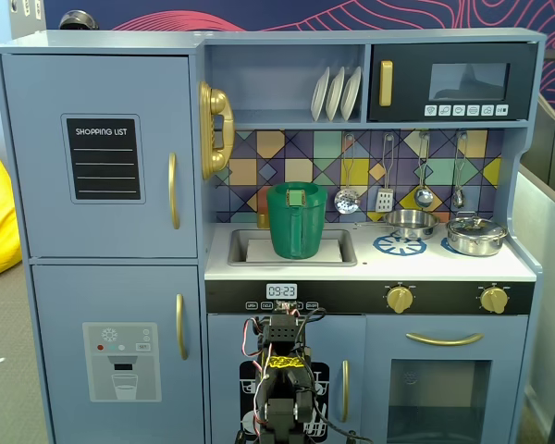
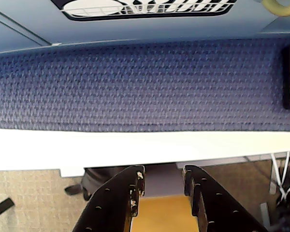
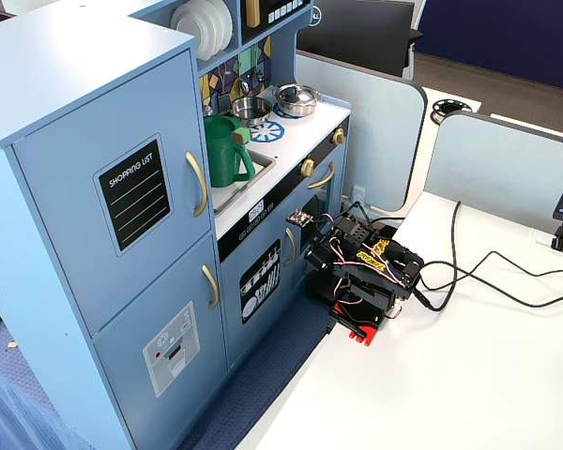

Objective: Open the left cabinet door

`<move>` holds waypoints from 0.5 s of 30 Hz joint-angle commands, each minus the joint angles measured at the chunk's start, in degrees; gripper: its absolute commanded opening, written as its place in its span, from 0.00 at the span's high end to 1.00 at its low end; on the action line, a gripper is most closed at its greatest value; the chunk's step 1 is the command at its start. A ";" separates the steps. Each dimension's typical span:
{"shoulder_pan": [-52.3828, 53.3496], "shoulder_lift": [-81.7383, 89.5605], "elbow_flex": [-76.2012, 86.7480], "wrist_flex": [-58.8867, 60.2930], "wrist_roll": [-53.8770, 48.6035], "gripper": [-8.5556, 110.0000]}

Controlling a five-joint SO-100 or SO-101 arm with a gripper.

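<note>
The left cabinet door (image 1: 46,157) is the upper blue-grey door with the black "SHOPPING LIST" panel (image 1: 103,158) and a vertical gold bar handle (image 1: 173,191). It is closed. It also shows in a fixed view from the side (image 3: 75,178), with its handle (image 3: 198,184). My arm (image 1: 282,379) sits folded low on the white table in front of the kitchen's lower middle, far below and right of that handle. In the wrist view my gripper (image 2: 163,174) is open and empty, pointing down past the table edge. The door is out of the wrist view.
Below the task door is a closed door with a grey dispenser panel (image 1: 120,361). A small door with a dish graphic (image 3: 260,281) is beside the arm (image 3: 366,272). A green pitcher (image 1: 296,222) stands in the sink. Cables (image 3: 479,277) trail over the white table (image 3: 450,384).
</note>
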 commanded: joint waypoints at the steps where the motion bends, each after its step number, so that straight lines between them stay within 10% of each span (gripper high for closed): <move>1: -2.11 -0.79 -1.49 -11.78 -0.70 0.93; 15: -20.83 -13.89 -28.04 -37.09 1.58 0.90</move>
